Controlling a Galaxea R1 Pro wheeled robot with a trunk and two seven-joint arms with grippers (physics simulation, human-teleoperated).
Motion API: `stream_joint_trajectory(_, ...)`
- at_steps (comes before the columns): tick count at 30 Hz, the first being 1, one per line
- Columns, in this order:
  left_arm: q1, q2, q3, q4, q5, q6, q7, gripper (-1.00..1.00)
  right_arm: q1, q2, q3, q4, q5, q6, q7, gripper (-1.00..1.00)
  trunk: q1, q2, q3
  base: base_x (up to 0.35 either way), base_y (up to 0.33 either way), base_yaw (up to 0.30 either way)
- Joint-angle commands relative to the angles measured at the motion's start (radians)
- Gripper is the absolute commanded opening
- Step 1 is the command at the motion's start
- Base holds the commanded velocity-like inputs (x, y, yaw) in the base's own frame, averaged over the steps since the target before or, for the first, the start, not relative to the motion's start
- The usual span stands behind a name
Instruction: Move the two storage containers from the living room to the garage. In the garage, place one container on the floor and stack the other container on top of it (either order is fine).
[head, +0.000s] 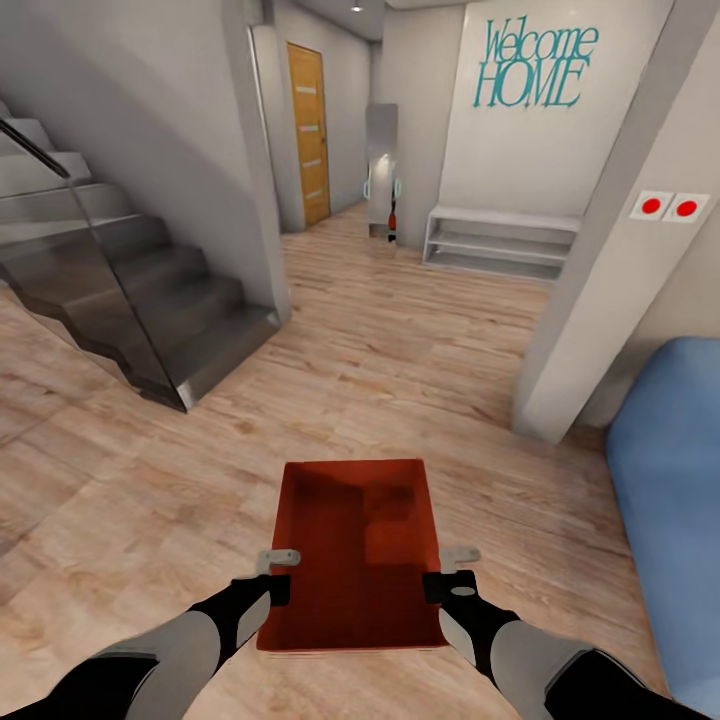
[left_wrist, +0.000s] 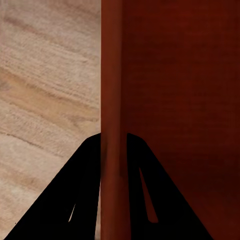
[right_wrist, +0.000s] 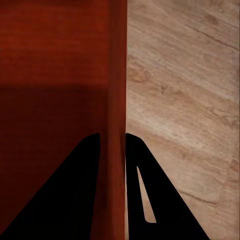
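I carry one orange-red storage container (head: 352, 545) between my two arms, held up over the light wood-plank floor (head: 400, 340). My left end effector (head: 278, 590) is clamped on the container's left wall; in the left wrist view its two dark fingers (left_wrist: 80, 190) straddle that wall (left_wrist: 112, 100), one outside and one inside. My right end effector (head: 438, 585) grips the opposite wall the same way, and in the right wrist view its fingers (right_wrist: 145, 190) sit either side of the rim (right_wrist: 117, 75). The container lies flat between them, its open top facing up.

Ahead of my left end effector rises a dark staircase (head: 130, 290). Farther ahead stands an orange-wood door (head: 308, 130). Beyond my right end effector are a white shelf (head: 500, 240), a wall reading "Welcome HOME" (head: 535, 65), and close by, a blue sofa (head: 670, 500).
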Motion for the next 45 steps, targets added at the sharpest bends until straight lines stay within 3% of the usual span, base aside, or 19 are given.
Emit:
stream_joint_trajectory(1, 0.000, 0.023, -0.018, -0.005, -0.011, -0.017, 0.009, -1.00, 0.000, 0.000, -0.001, 0.015, -0.023, -0.005, -0.003, -1.00, 0.001, 0.000, -0.001, 0.322, 0.000, 0.000)
stream_joint_trajectory(25, 0.000, 0.024, -0.018, -0.005, -0.011, -0.017, 0.009, -1.00, 0.000, 0.000, 0.000, 0.015, -0.023, -0.005, -0.003, -1.00, 0.001, 0.000, -0.001, 0.322, 0.000, -0.001)
stream_joint_trajectory(45, 0.000, 0.024, -0.018, -0.005, -0.011, -0.017, 0.009, -1.00, 0.000, 0.000, 0.000, 0.015, -0.023, -0.005, -0.003, -1.00, 0.001, 0.000, -0.001, 0.323, 0.000, -0.077)
